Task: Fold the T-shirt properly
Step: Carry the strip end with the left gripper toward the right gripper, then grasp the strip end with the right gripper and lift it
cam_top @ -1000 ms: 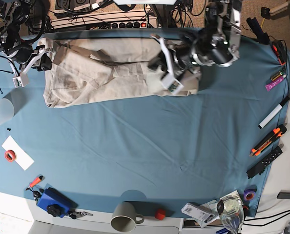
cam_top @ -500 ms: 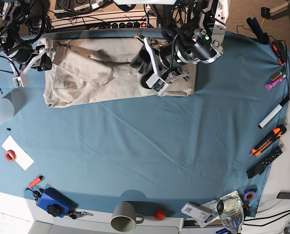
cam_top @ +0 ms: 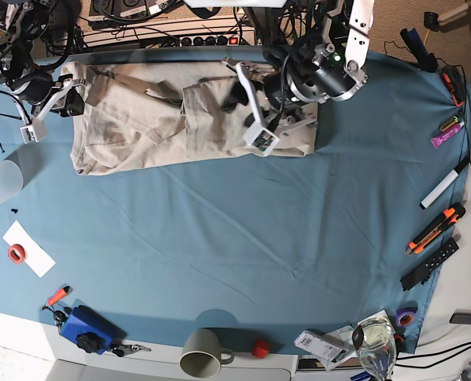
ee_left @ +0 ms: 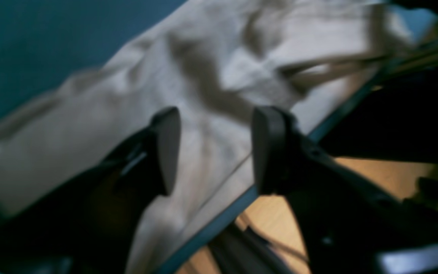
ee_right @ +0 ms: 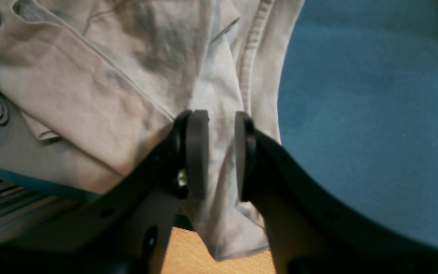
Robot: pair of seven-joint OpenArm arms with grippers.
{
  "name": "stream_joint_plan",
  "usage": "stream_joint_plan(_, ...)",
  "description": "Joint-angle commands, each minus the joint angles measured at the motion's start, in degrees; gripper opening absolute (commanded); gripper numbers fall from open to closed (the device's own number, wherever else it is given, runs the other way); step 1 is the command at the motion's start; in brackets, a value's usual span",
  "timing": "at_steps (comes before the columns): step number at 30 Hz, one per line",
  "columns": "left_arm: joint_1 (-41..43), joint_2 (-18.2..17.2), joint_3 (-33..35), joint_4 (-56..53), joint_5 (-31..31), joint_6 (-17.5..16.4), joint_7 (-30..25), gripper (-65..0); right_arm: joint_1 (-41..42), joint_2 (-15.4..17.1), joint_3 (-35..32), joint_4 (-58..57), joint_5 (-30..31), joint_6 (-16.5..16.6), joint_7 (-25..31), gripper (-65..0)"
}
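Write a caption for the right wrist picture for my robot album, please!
The right tool straddles a fold of the beige T-shirt at the edge of the blue table cloth.

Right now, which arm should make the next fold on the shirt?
Left, probably. The left gripper hangs open and empty above the middle of the T-shirt, free to regrasp. The right gripper is part open around cloth at the far edge, not yet anchoring it.
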Motion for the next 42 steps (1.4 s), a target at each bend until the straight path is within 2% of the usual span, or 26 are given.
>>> stream_joint_plan(1, 0.07, 0.39, 0.11, 1.6, 0.37, 0.26, -0.24, -40.6, 0.28, 1.16, 0.59, 0.9, 0.81, 0.68, 1.46, -52.0)
stream_joint_plan(6, 4.0, 0.37, 0.11, 7.72, 4.63, 1.27, 0.42, -47.5, 0.31, 1.16, 0.59, 0.92, 4.9, 3.69, 1.51, -52.0)
stream_joint_plan(10, 8.48, -0.94, 0.11, 11.37, 5.55, 1.29, -2.12, -47.7, 0.33, 1.31, 0.59, 1.03, 6.08, 4.19, 2.23, -52.0)
stream_joint_plan(13, 10.49, -2.49, 0.11, 11.37, 6.82, 1.29, -3.23, -47.7, 1.18, 1.29, 0.59, 1.09, 4.46, 4.19, 3.19, -52.0)
stream_joint_plan(16, 11.58, -2.45, 0.11, 11.37, 6.84, 1.29, -2.84, -47.7, 2.08, 1.44, 0.59, 1.07, 3.26, 4.19, 2.97, -51.9)
stream_joint_plan(18, 12.09, -2.45, 0.11, 11.37, 6.69, 1.27, -2.89, -47.7, 2.12, 1.44, 0.59, 1.09, 3.13, 4.19, 2.91, -45.0)
stream_joint_plan(20, 12.52, -2.45, 0.11, 11.37, 6.69, 1.27, -2.89, -47.7, 1.86, 1.44, 0.59, 1.07, 1.18, 4.19, 2.67, -34.1)
stream_joint_plan(22, 13.11, -2.45, 0.11, 11.37, 6.69, 1.27, -2.99, -47.6, 1.42, 1.46, 0.59, 1.07, -1.66, 4.19, 2.73, -28.4)
stream_joint_plan(26, 13.84, -2.43, 0.11, 11.37, 6.69, 1.27, -3.1, -47.6, 1.09, 1.44, 0.59, 1.07, -2.91, 4.17, 2.75, -28.3)
stream_joint_plan(29, 13.99, -2.43, 0.11, 11.37, 6.69, 1.27, -3.1, -47.7, 1.57, 1.44, 0.59, 1.05, -3.13, 2.84, 4.85, -28.4)
stream_joint_plan(33, 13.97, -2.38, 0.11, 11.37, 6.69, 1.27, -3.21, -47.6, 3.72, 1.42, 0.55, 0.79, -4.83, 1.66, 4.85, -28.4)
stream_joint_plan(39, 13.97, -2.25, 0.11, 11.37, 6.67, 1.27, -3.61, -47.6, 7.52, 1.44, 0.55, -7.32, -4.81, 1.77, 1.62, -28.4)
stream_joint_plan(42, 13.94, -2.25, 0.11, 11.37, 6.67, 1.27, -3.85, -47.6, 8.74, 1.44, 0.55, -12.96, -4.74, 3.63, 1.11, -28.4)
